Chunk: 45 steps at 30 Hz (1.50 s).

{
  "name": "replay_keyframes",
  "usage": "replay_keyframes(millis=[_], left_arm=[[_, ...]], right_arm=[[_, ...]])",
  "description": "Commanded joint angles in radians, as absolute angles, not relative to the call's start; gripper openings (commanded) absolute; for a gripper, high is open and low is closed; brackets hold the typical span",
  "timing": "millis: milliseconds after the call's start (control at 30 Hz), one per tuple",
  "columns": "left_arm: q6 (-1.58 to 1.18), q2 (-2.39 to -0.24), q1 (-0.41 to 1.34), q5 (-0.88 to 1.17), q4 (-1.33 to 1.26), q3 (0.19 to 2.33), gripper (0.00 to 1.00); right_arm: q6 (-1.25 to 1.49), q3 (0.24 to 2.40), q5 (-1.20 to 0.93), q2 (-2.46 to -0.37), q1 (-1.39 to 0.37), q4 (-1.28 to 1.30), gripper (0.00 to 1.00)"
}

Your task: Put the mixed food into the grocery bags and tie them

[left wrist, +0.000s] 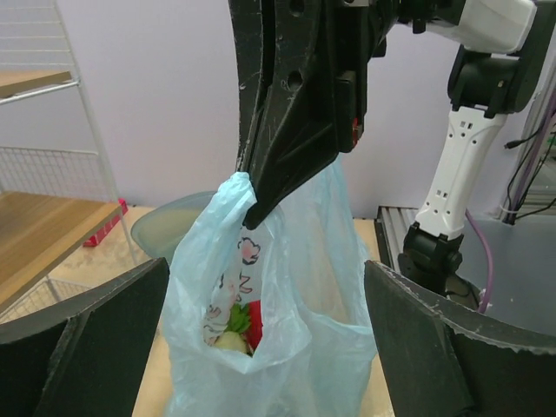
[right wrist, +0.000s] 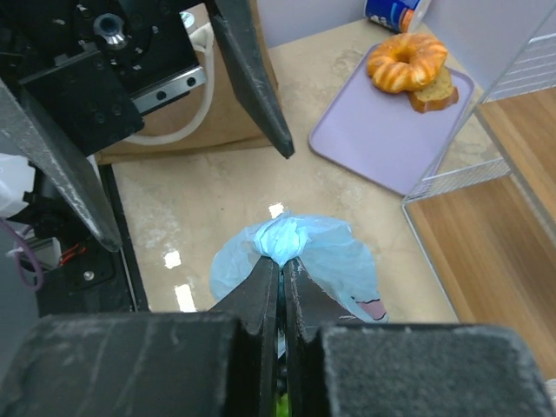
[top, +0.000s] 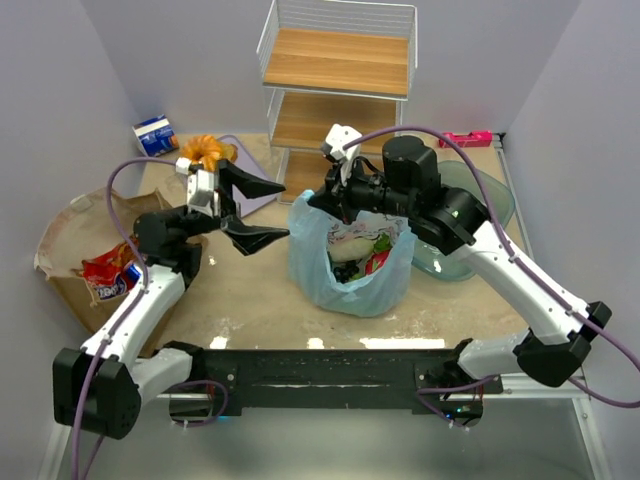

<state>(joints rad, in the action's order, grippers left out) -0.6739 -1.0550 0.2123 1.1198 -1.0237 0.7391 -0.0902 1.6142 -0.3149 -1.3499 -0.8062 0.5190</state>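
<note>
Plastic bag (right wrist: 334,261) pinched by right hand (right wrist: 280,265), snack packet (top: 103,270) visible only overhead

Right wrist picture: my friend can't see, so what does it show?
The right gripper pinches a bunched-up bit of the light-blue plastic bag. The left gripper hangs open just beyond it, and an orange ring pastry sits on a purple tray farther back.

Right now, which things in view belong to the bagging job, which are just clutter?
Job: thin light-blue plastic bag, pinched by right gripper; large brown paper bag; red crinkly snack packet.
Lying about: orange ring-shaped pastry; lilac tray; small blue-white carton; green translucent bowl; white wire rack.
</note>
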Motion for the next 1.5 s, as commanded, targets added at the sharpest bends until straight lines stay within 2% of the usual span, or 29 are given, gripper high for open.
replay_keyframes(millis=[0, 433, 567, 700, 767, 1233, 1333, 1433, 1467], left_arm=[[-0.733, -1.103, 0.290, 1.034, -1.145, 0.752, 1.00], [-0.572, -1.216, 0.518, 0.865, -1.052, 0.775, 1.00], [-0.552, -1.258, 0.578, 0.824, -1.075, 0.747, 0.95], [-0.558, -1.275, 0.614, 0.782, -1.139, 0.692, 0.76], [-0.564, -1.287, 0.627, 0.779, -1.153, 0.670, 0.70], [-0.595, -1.350, 0.699, 0.779, -1.227, 0.585, 0.48], [-0.574, -1.350, 0.703, 0.781, -1.191, 0.575, 0.40], [-0.558, -1.342, 0.701, 0.782, -1.148, 0.581, 0.20], [-0.554, -1.338, 0.701, 0.782, -1.111, 0.589, 0.07]], right_arm=[[-0.012, 1.615, -0.374, -1.304, -0.801, 0.505, 0.00], [0.048, 1.559, -0.402, -1.269, -0.799, 0.469, 0.00], [0.066, 1.559, -0.394, -1.250, -0.799, 0.463, 0.00], [0.074, 1.562, -0.371, -1.230, -0.799, 0.465, 0.00], [0.084, 1.559, -0.345, -1.224, -0.798, 0.465, 0.00], [0.140, 1.531, -0.270, -1.213, -0.779, 0.437, 0.00], [0.143, 1.537, -0.261, -1.212, -0.773, 0.437, 0.00], [0.143, 1.542, -0.261, -1.209, -0.773, 0.434, 0.00], [0.143, 1.542, -0.262, -1.210, -0.773, 0.436, 0.00]])
